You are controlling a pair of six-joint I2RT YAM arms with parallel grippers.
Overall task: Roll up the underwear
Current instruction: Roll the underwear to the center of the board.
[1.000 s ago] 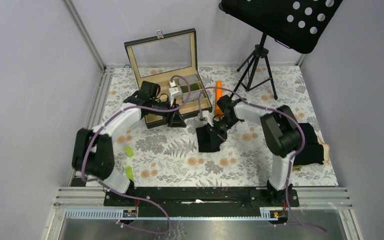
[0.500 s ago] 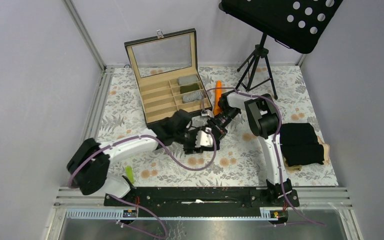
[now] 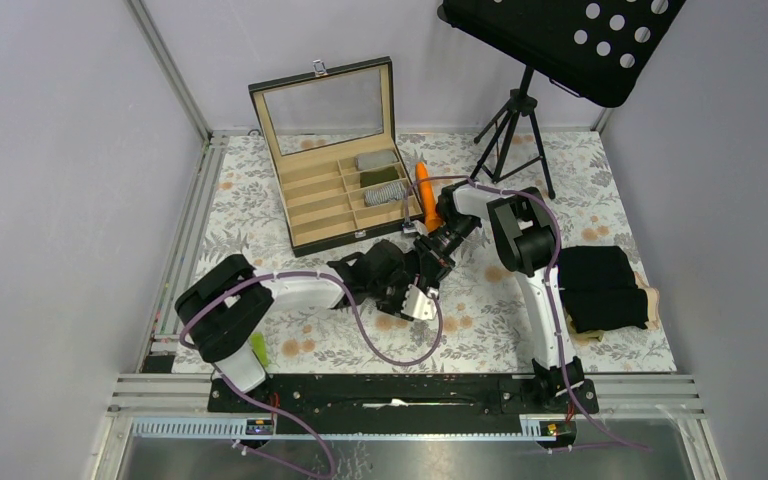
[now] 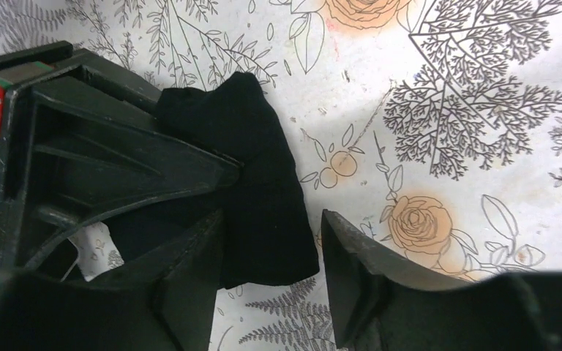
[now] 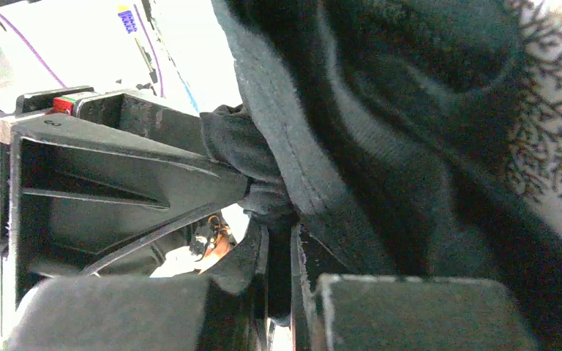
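Note:
A black underwear piece (image 4: 260,197) lies on the floral table (image 3: 500,320) in the middle, one end bunched up. My right gripper (image 5: 278,245) is shut on that bunched end of the black cloth (image 5: 410,146); from above it (image 3: 428,258) sits just in front of the box. My left gripper (image 4: 271,285) is open, with its jaws on either side of the cloth's free end, not pinching it; from above it (image 3: 407,290) is right beside the right gripper. A stack of black underwear (image 3: 600,285) lies at the right edge.
An open wooden box (image 3: 345,195) holds rolled garments in its right compartments (image 3: 380,178). An orange carrot-shaped stick (image 3: 423,190) lies beside it. A music stand's tripod (image 3: 510,125) stands at the back right. Green pieces (image 3: 257,345) lie near the left arm's base.
My left arm has swung from the box down to the table's middle, beside the right gripper. The right gripper kept hold of the black cloth. The orange stick shifted slightly left.

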